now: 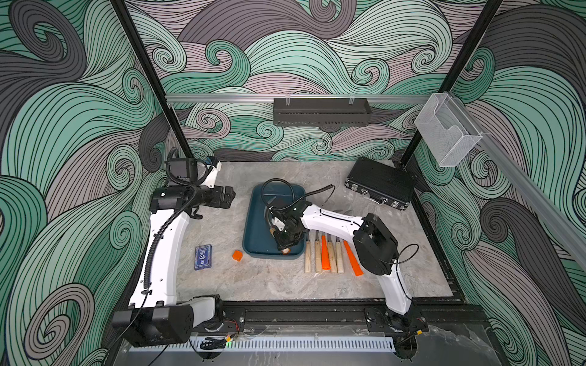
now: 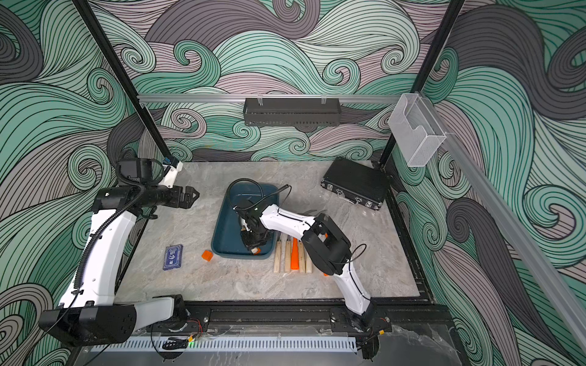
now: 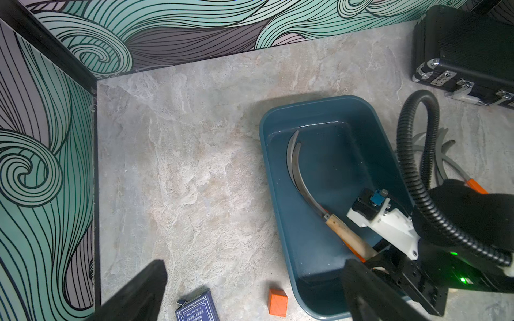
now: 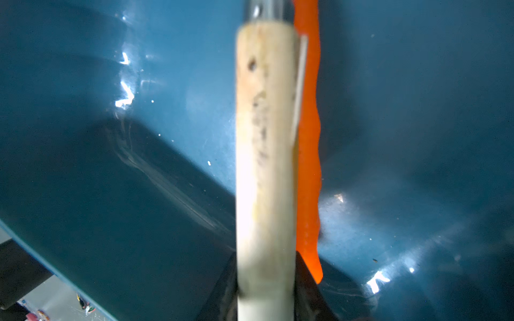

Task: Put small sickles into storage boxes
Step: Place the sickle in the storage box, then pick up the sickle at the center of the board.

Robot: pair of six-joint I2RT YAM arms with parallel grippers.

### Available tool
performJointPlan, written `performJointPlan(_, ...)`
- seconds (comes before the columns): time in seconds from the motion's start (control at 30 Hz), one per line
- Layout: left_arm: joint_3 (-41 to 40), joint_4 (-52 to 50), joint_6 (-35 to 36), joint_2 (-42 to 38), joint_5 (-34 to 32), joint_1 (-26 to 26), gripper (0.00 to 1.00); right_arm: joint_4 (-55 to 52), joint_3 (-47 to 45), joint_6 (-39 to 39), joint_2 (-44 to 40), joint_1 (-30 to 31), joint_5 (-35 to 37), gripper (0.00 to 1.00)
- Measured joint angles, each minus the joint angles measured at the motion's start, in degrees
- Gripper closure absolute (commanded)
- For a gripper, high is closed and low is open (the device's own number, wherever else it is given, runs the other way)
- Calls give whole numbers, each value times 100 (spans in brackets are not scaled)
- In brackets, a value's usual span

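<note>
The teal storage box (image 1: 257, 221) lies mid-table, seen in both top views (image 2: 228, 228). My right gripper (image 1: 285, 245) reaches down into it, shut on the pale wooden handle (image 4: 264, 139) of a small sickle; its black fingers press both sides of the handle. That sickle's grey blade (image 3: 300, 178) curves along the box floor. An orange-handled sickle (image 4: 308, 166) lies under it in the box. Several more sickles (image 1: 323, 256) lie in a row on the table right of the box, partly hidden by the right arm. My left gripper (image 1: 228, 196) hangs open and empty, left of the box.
A small orange cube (image 1: 237, 255) and a dark blue card box (image 1: 203, 257) lie left of the teal box. A black latch case (image 1: 380, 187) sits at the back right. A clear bin (image 1: 447, 130) and a black rack (image 1: 320, 112) hang on the walls.
</note>
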Motion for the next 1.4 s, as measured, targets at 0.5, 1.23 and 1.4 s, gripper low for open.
performJointPlan(0.5,0,-2,57,0,39,0,1,-11,2,-11,-42,0,122,57)
performJointPlan(1.23,0,59,81,-63,168,0,1,-262,-837,-55,-2334,0,2269,63)
performJointPlan(1.4,2,131,7,-42,243,0,1,-284,-1300,-118,-3200,-81,2944,40)
